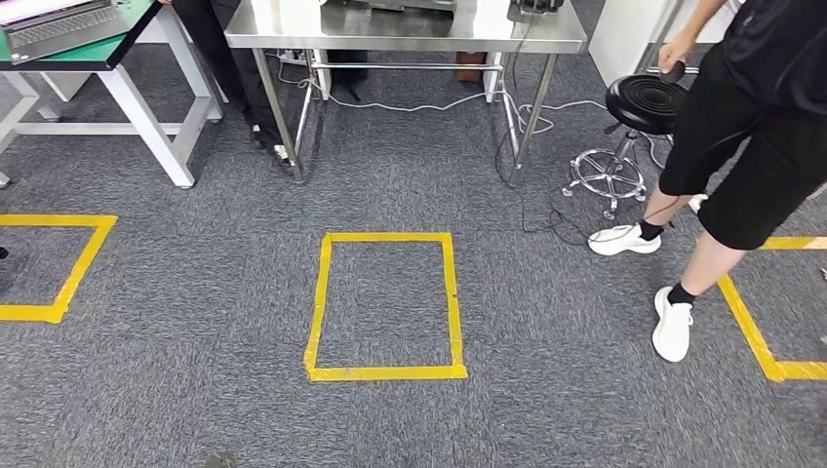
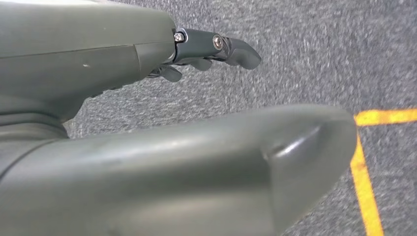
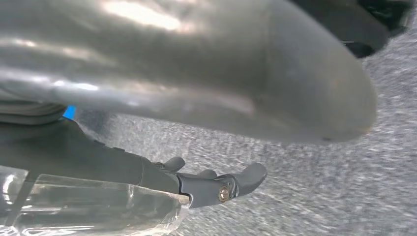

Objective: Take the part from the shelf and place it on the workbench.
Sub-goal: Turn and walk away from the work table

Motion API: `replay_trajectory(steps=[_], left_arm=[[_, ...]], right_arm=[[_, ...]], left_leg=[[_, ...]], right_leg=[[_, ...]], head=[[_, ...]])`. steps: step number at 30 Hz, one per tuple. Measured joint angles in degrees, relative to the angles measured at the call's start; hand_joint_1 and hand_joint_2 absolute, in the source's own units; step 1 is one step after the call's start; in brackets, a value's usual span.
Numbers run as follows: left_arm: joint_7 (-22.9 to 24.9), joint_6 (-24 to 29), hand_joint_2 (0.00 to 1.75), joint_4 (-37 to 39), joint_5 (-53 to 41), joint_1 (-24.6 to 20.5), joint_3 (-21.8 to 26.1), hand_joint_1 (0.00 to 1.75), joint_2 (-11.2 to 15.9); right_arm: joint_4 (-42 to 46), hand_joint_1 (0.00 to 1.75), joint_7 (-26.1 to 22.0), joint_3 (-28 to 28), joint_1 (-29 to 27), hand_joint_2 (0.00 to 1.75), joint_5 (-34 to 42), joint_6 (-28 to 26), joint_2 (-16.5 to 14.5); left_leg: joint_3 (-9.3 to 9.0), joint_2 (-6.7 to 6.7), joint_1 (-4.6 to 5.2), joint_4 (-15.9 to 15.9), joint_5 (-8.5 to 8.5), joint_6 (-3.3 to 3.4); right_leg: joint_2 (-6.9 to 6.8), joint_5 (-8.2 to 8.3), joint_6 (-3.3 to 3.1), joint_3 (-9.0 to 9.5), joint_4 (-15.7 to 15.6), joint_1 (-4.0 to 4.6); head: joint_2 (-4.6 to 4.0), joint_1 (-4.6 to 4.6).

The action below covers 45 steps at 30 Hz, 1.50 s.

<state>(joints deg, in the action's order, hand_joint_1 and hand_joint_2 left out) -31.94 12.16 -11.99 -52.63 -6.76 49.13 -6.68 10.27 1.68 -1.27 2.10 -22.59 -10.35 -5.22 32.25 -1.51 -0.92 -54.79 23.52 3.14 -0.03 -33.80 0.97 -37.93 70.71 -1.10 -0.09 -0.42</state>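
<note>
1. Head view: grey carpet, yellow tape box (image 1: pixel 385 306) at centre, steel workbench (image 1: pixel 405 27) at 12 o'clock, person (image 1: pixel 751 117) w/ stool (image 1: pixel 645 102) at 2 o'clock.
2. Left hand (image 2: pixel 196 123): empty, fingers (image 2: pixel 223 49) loosely apart.
3. Right hand (image 3: pixel 196 93): empty; the clear plastic is a covering stuck on the hand, not held in it.
4. Part is not in either hand; its facing can't be told.
5. Risk: slippery clear plastic could slide out while walking; person near the path could be bumped.

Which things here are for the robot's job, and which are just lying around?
For the job: steel workbench; right hand with its clear covering.
Just around: stool; laptop; yellow tape square; cables; person.
</note>
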Motion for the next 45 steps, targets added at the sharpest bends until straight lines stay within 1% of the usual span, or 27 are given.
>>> replay_trajectory(steps=[1, 2, 3, 4, 6, 9, 10, 12, 14, 16, 18, 20, 21, 22, 24, 26, 28, 30, 31, 32, 33, 35, 37, 39, 41, 43, 45], left_arm=[[0.0, 0.0, 0.0, 0.0, 0.0, 0.0, 0.0, 0.0, -0.1], [0.0, 0.0, 0.0, 0.0, -0.1, 0.1, 0.0, 0.0, -0.2], [0.0, 0.0, 0.0, 0.0, -0.1, 0.1, 0.0, 0.0, -0.2], [0.0, 0.0, 0.0, 0.0, -0.1, 0.1, 0.0, 0.0, -0.2], [0.1, 0.1, 0.0, 0.0, -0.2, 0.1, 0.0, 0.0, -0.1], [0.1, 0.2, 0.0, 0.0, -0.2, 0.0, 0.0, 0.0, -0.2], [0.1, 0.2, 0.0, 0.0, -0.2, 0.0, 0.0, 0.0, -0.2], [0.1, 0.2, 0.0, 0.0, -0.3, 0.1, 0.0, 0.0, -0.2], [0.1, 0.3, 0.0, 0.0, -0.3, 0.1, 0.0, 0.0, -0.2], [0.1, 0.3, 0.0, 0.0, -0.2, 0.1, 0.0, 0.0, -0.2], [0.1, 0.3, 0.0, 0.0, -0.2, 0.1, 0.0, 0.0, -0.2], [0.1, 0.3, 0.0, 0.0, -0.3, 0.1, 0.0, 0.0, -0.1], [0.2, 0.3, 0.0, 0.0, -0.3, 0.1, 0.0, 0.0, 0.0], [0.2, 0.3, 0.0, 0.0, -0.4, 0.1, 0.0, 0.0, 0.0], [0.3, 0.3, 0.0, 0.0, -0.6, -0.1, -0.1, 0.0, -0.1], [0.4, 0.3, 0.0, 0.0, -0.7, -0.3, -0.1, 0.0, -0.2], [0.5, 0.3, 0.0, 0.0, -0.8, -0.3, -0.2, 0.0, -0.3], [0.6, 0.3, 0.0, 0.0, -0.8, -0.2, -0.2, 0.0, -0.3], [0.6, 0.3, 0.0, 0.0, -0.8, -0.2, -0.3, 0.0, -0.3], [0.6, 0.3, 0.0, 0.0, -0.8, -0.2, -0.3, 0.0, -0.3], [0.6, 0.3, 0.0, 0.0, -0.8, -0.2, -0.4, 0.0, -0.4], [0.6, 0.3, 0.0, 0.0, -0.8, -0.3, -0.5, 0.0, -0.4], [0.6, 0.4, 0.0, -0.1, -0.8, -0.3, -0.5, 0.0, -0.3], [0.6, 0.4, 0.0, -0.1, -0.7, -0.4, -0.6, 0.0, -0.4], [0.6, 0.4, 0.0, -0.1, -0.7, -0.4, -0.6, 0.0, -0.4], [0.6, 0.4, 0.0, -0.1, -0.7, -0.2, -0.6, 0.0, -0.4], [0.6, 0.4, 0.0, -0.1, -0.6, 0.0, -0.6, 0.0, -0.4]], right_arm=[[0.0, 0.0, 0.0, 0.0, -0.1, 0.0, 0.0, 0.0, 0.1], [0.0, 0.0, 0.0, 0.0, -0.1, 0.0, -0.1, 0.0, 0.2], [0.0, 0.0, 0.0, 0.0, -0.1, 0.0, -0.1, 0.0, 0.1], [0.0, 0.0, 0.0, 0.0, 0.1, 0.0, -0.1, -0.1, 0.1], [0.0, 0.0, 0.0, 0.0, 0.4, 0.0, -0.2, -0.1, -0.1], [0.0, 0.0, 0.0, 0.0, 0.3, 0.0, -0.2, -0.1, -0.1], [0.0, 0.0, 0.0, 0.0, 0.2, 0.0, -0.2, -0.1, -0.2], [0.0, 0.0, 0.0, 0.0, 0.1, 0.0, -0.2, -0.2, -0.3], [0.0, 0.0, 0.0, 0.0, 0.1, 0.0, -0.2, -0.2, -0.3], [0.0, 0.0, 0.0, 0.0, -0.1, 0.0, -0.2, -0.2, -0.3], [0.0, 0.0, 0.1, 0.0, -0.2, 0.0, -0.2, -0.2, -0.3], [0.0, 0.0, 0.1, 0.0, -0.1, 0.0, -0.2, -0.2, -0.4], [0.0, 0.0, 0.1, 0.0, -0.1, 0.0, -0.1, -0.2, -0.5], [0.0, 0.0, 0.1, 0.0, 0.0, 0.0, -0.1, -0.2, -0.6], [0.0, 0.0, 0.2, 0.0, -0.1, 0.0, 0.0, -0.2, -0.7], [0.0, 0.0, 0.3, 0.0, -0.2, 0.0, 0.1, -0.3, -0.7], [-0.1, 0.0, 0.4, 0.0, 0.0, 0.0, 0.1, -0.3, -0.6], [-0.1, 0.0, 0.7, 0.0, 0.1, 0.0, 0.0, -0.3, -0.6], [-0.1, 0.0, 0.8, 0.0, 0.0, 0.0, -0.1, -0.3, -0.5], [-0.1, 0.0, 0.9, 0.0, 0.0, 0.0, -0.1, -0.3, -0.5], [-0.1, 0.0, 0.9, 0.0, -0.1, 0.0, -0.2, -0.3, -0.4], [-0.1, 0.0, 1.0, 0.0, 0.0, 0.0, -0.4, -0.3, -0.3], [0.0, 0.0, 1.0, 0.0, 0.3, 0.0, -0.5, -0.3, -0.4], [0.0, 0.0, 1.0, 0.0, 0.3, 0.0, -0.6, -0.3, -0.5], [-0.1, 0.0, 1.0, 0.0, 0.1, 0.0, -0.7, -0.3, -0.5], [-0.1, 0.0, 1.0, 0.0, 0.1, 0.0, -0.7, -0.3, -0.6], [-0.1, 0.0, 1.0, 0.0, 0.1, 0.0, -0.8, -0.3, -0.6]], left_leg=[[0.37, -0.43, -0.2, -0.1, -0.24, -0.32], [0.67, -0.88, -0.47, -0.3, -0.39, -0.69], [0.95, -1.37, -0.63, -0.7, -0.4, -1.15], [1.24, -1.89, -0.67, -1.3, -0.23, -1.69], [1.43, -2.87, -0.53, -2.2, 0.13, -2.76], [1.19, -3.58, -1.11, -2.6, 0.44, -3.65], [1.51, -2.85, -1.36, -3.6, 1.48, -3.84], [3.57, -0.34, -1.59, -9.0, 5.72, -4.02], [6.61, 1.01, -1.41, -16.8, 9.74, -3.84], [7.4, 1.22, -1.2, -19.4, 9.97, -3.22], [4.43, 2.15, -0.88, -14.0, 6.51, -2.06], [0.95, 4.8, -0.56, -7.3, 3.72, -0.64], [0.0, 5.75, -0.34, -5.4, 3.16, -0.14], [-0.3, 6.04, -0.16, -4.7, 3.21, 0.14], [-0.71, 4.7, 0.01, -3.3, 2.74, 0.28], [-1.37, 3.21, -0.08, -1.2, 1.89, 0.39], [-1.51, 1.63, 0.05, -0.3, 1.37, 0.51], [-1.22, -0.1, 0.18, -0.3, 1.28, 0.56], [-1.13, -0.88, 0.2, -0.4, 1.26, 0.49], [-1.06, -1.62, 0.17, -0.4, 1.23, 0.37], [-1.02, -2.33, 0.11, -0.5, 1.25, 0.15], [-0.99, -3.57, 0.25, -1.0, 1.52, -0.6], [-1.12, -4.61, 0.47, -1.4, 1.89, -1.48], [-1.33, -5.39, 0.23, -1.5, 2.04, -2.22], [-0.76, -3.55, -0.24, -3.4, 3.84, -2.9], [1.61, -0.16, -0.52, -9.6, 8.33, -3.23], [4.46, 1.27, -0.57, -16.8, 11.98, -3.23]], right_leg=[[-0.12, 0.44, 0.84, 0.86, -0.9, -0.44], [-0.5, 1.61, 1.81, 2.85, -4.0, -0.9], [-1.65, 2.85, 2.77, 5.44, -8.2, -1.35], [-2.78, 3.83, 3.26, 7.37, -11.7, -1.5], [-3.91, 4.58, 2.65, 8.91, -14.9, -1.41], [-2.15, 5.16, 0.64, 8.59, -14.6, -1.22], [-1.6, 5.46, 0.1, 8.63, -14.6, -1.25], [-0.52, 6.06, -0.81, 8.54, -14.6, -1.13], [0.75, 6.4, -1.34, 8.12, -14.6, -0.49], [2.18, 6.55, -1.56, 7.97, -14.6, 0.16], [3.7, 6.61, -1.6, 8.13, -14.6, 0.63], [5.04, 6.71, -1.43, 8.13, -14.5, 0.86], [5.63, 6.85, -1.21, 7.94, -14.5, 0.79], [6.19, 7.03, -0.91, 7.67, -14.5, 0.59], [6.76, 7.38, -0.2, 7.08, -14.7, 0.55], [4.45, 6.35, -0.02, 5.57, -12.9, 0.84], [1.53, 3.34, -0.21, 2.15, -6.7, 0.66], [0.77, 1.02, 0.24, -1.02, -0.2, 0.18], [0.62, 1.06, 0.8, -1.2, 0.5, -0.08], [0.33, 1.93, 1.51, -0.19, -1.1, -0.34], [-0.42, 3.45, 2.25, 2.15, -5.0, -0.62], [-2.86, 5.95, 2.74, 6.6, -13.0, -0.71], [-3.67, 6.79, 1.83, 7.82, -15.7, -0.4], [-2.3, 7.16, 0.67, 7.52, -15.7, -0.44], [-1.13, 7.66, -0.36, 7.52, -15.8, -0.83], [0.04, 8.2, -1.18, 7.31, -15.8, -0.96], [1.49, 8.54, -1.59, 6.91, -15.7, -0.63]], head=[[0.0, 0.01], [0.0, 0.03], [0.0, 0.1], [0.0, 0.28], [0.0, 0.31], [0.0, 0.09], [0.0, 0.07], [0.0, -0.01], [0.0, -0.08], [0.0, -0.08], [0.0, -0.08], [0.0, 0.1], [0.0, 0.1], [0.0, 0.07], [0.0, -0.13], [0.0, 0.1], [0.0, 0.51], [0.0, 0.71], [0.0, 0.72], [0.0, 0.75], [0.0, 0.76], [0.0, 0.78], [0.0, 0.7], [0.0, 0.65], [0.0, 0.56], [0.0, 0.39], [0.0, 0.38]])
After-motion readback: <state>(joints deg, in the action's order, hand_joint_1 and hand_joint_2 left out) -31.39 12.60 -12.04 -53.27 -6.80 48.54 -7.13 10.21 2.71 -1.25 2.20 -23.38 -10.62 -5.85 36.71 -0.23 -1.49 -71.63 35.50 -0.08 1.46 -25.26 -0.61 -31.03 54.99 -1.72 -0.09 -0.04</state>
